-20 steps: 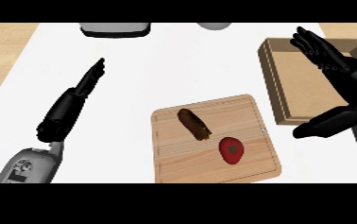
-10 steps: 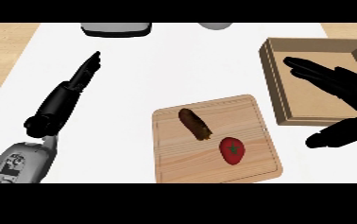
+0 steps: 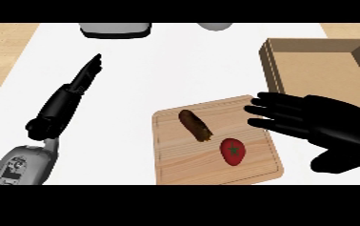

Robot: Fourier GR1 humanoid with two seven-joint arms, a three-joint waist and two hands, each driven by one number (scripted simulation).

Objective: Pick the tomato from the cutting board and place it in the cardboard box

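On the cutting board (image 3: 175, 165), the tomato (image 3: 233, 151) lies just left of and below my right robot hand (image 3: 316, 122), not touching its spread, straight fingers (image 3: 271, 109). Beyond stands the cardboard box (image 3: 273, 70). Over the bench (image 3: 175, 63), my left robot hand (image 3: 74, 91) rests open.

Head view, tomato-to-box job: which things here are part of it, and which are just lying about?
Part of the job:
- tomato
- cutting board it lies on
- cardboard box
- right hand, open, over the board's right edge

Lying about:
- dark brown vegetable on the board
- grey appliance at the counter's far edge
- pale round object beside it
- left hand, resting open
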